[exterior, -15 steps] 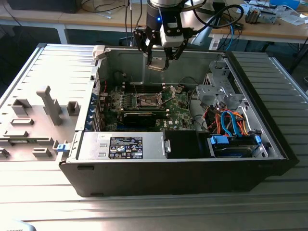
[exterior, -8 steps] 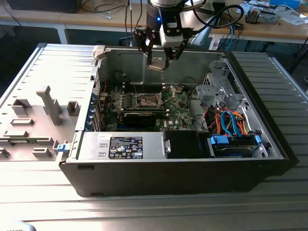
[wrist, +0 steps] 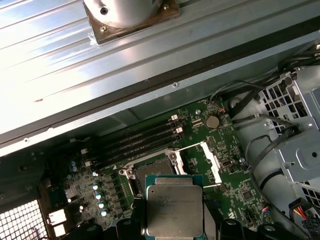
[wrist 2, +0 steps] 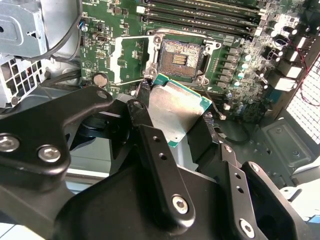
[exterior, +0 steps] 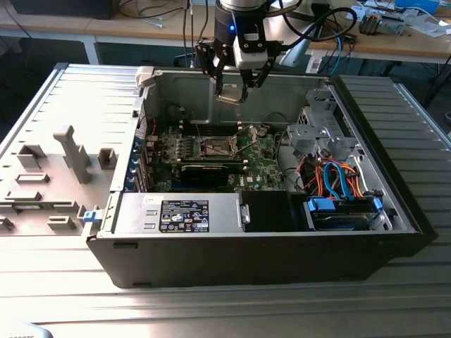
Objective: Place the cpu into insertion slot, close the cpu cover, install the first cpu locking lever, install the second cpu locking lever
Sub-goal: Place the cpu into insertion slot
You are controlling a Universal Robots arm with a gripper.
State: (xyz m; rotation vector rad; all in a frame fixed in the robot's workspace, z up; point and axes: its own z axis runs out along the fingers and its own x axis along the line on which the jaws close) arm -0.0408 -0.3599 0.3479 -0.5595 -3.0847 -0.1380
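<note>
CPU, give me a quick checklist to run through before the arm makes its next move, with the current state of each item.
1. cpu clamped in the gripper: ok.
2. insertion slot open, nothing lying in it: ok.
3. cpu cover swung off the slot: ok.
4. cpu lined up squarely over the slot: not yet.
5. cpu corner orientation matched to the slot: cannot tell.

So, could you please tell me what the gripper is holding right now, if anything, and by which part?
The gripper holds the cpu, with its jaws clamped on two opposite side edges and the metal top bare.
</note>
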